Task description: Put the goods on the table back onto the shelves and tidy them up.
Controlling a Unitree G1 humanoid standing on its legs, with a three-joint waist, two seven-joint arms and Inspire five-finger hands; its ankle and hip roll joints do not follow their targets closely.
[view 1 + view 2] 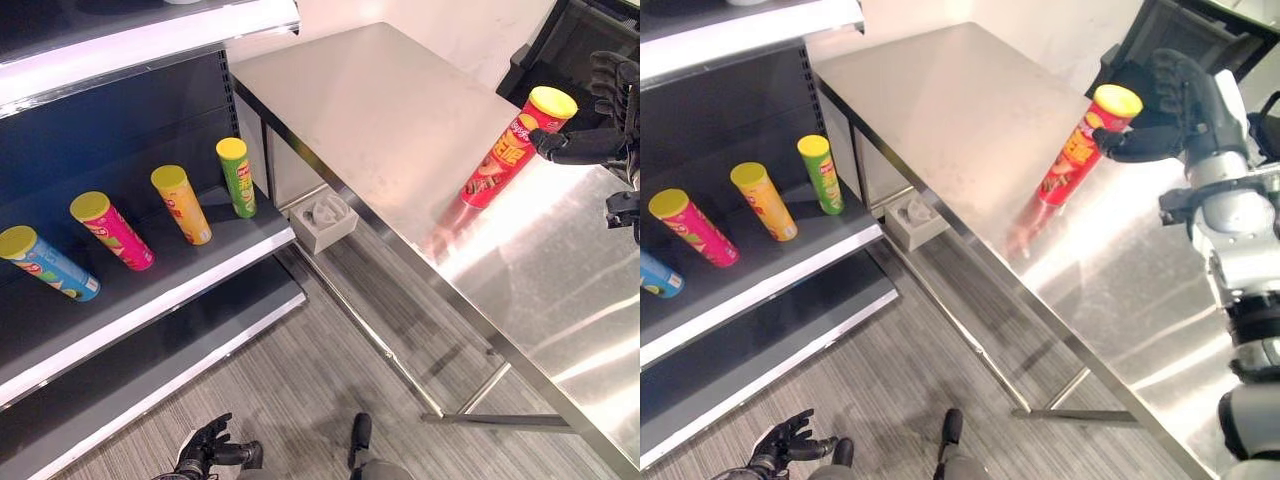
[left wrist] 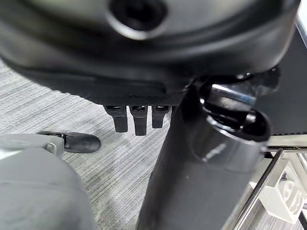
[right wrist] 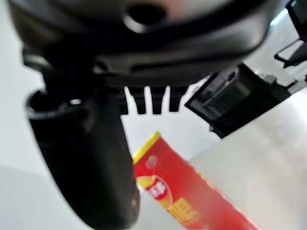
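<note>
One red can [image 1: 503, 155] with a yellow lid stands on the steel worktop [image 1: 400, 120], upright; the right hand [image 1: 1170, 100] is at its top, thumb against the can just under the lid, fingers [image 1: 1160, 75] spread and not closed round it. Four cans stand in a row on the dark shelf [image 1: 180, 270]: blue [image 1: 48, 264], pink [image 1: 112, 232], orange [image 1: 182, 205], green [image 1: 237, 177]. Left hand [image 1: 205, 450] hangs low over the grey floor [image 1: 330, 370], fingers loosely relaxed, holding nothing.
</note>
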